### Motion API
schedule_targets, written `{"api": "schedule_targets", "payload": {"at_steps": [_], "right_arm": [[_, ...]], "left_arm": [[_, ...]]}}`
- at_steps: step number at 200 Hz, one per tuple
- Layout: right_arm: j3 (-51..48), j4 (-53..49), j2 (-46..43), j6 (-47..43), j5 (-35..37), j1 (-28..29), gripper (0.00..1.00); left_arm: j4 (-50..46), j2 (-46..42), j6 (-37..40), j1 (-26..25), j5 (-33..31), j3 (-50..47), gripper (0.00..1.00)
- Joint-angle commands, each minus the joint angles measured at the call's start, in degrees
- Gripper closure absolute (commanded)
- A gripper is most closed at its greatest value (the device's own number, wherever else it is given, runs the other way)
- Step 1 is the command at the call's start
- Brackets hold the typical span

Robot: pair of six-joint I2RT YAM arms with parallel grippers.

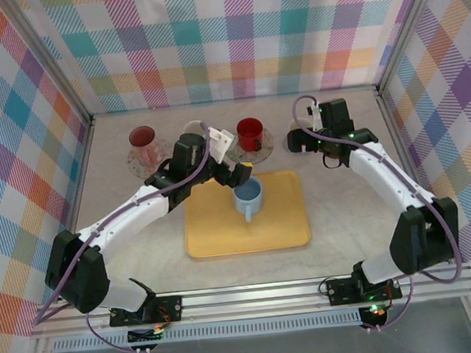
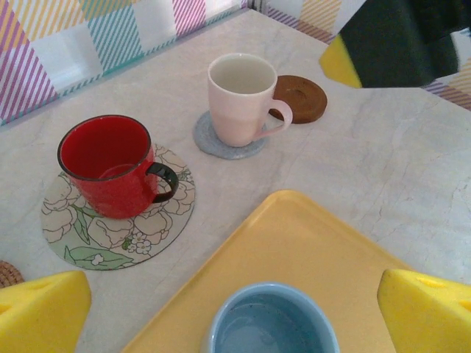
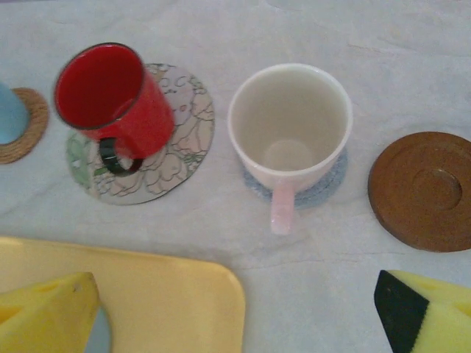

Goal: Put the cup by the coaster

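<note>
Plaid walls [image 1: 223,37] box in a pale marbled counter [image 1: 345,208]. On it your pink cup [image 3: 288,140] stands upright on a gray coaster [image 3: 327,187], off the yellow tray [image 3: 169,301] and past its far edge. A bare brown coaster [image 3: 422,190] lies just beside the gray one, on the side away from the tray.

Your right tool [image 3: 235,316] hangs off the tray's far corner with its fingers spread wide. It holds nothing and is clear of the pink cup, whose handle points toward it.

A red cup [image 3: 110,95] sits on a floral coaster [image 3: 184,147], also beyond the tray's far edge.

On the tray, near that far edge, stands a blue cup [image 2: 268,320]. Your left tool [image 2: 235,309] is spread to either side of it. The fingers do not touch it.
</note>
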Motion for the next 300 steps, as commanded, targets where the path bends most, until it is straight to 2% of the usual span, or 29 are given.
{"api": "schedule_targets", "payload": {"at_steps": [1, 77, 131, 166, 208, 258, 300], "right_arm": [[-0.66, -5.26, -3.47, -1.63, -4.35, 0.91, 0.01], [1.68, -18.2, -7.69, 0.41, -5.72, 8.3, 0.01], [0.77, -20.4, -8.35, 6.72, -6.89, 15.28, 0.01], [-0.21, -20.68, -6.76, 12.22, -5.39, 19.57, 0.01], [-0.42, -20.43, -3.6, 18.0, -3.75, 24.54, 0.01], [0.38, -21.96, 1.48, 20.82, -2.9, 27.94, 0.01], [0.78, -19.74, 5.8, 20.93, -5.2, 29.46, 0.01]], "left_arm": [[-1.31, -3.4, 1.39, -0.79, 1.32, 0.88, 0.0], [-9.34, -12.94, 7.16, -0.79, 3.66, -3.36, 0.0], [-16.91, -20.35, 8.78, -0.79, 5.64, -7.29, 0.0], [-22.89, -24.53, 9.87, -0.79, 5.9, -9.96, 0.0], [-23.13, -29.9, 8.2, -0.78, 4.83, -14.92, 0.0], [-25.12, -32.63, 7.76, -0.79, 2.55, -17.31, 0.0], [-25.0, -32.9, 7.32, -0.79, 2.14, -18.33, 0.0]]}}
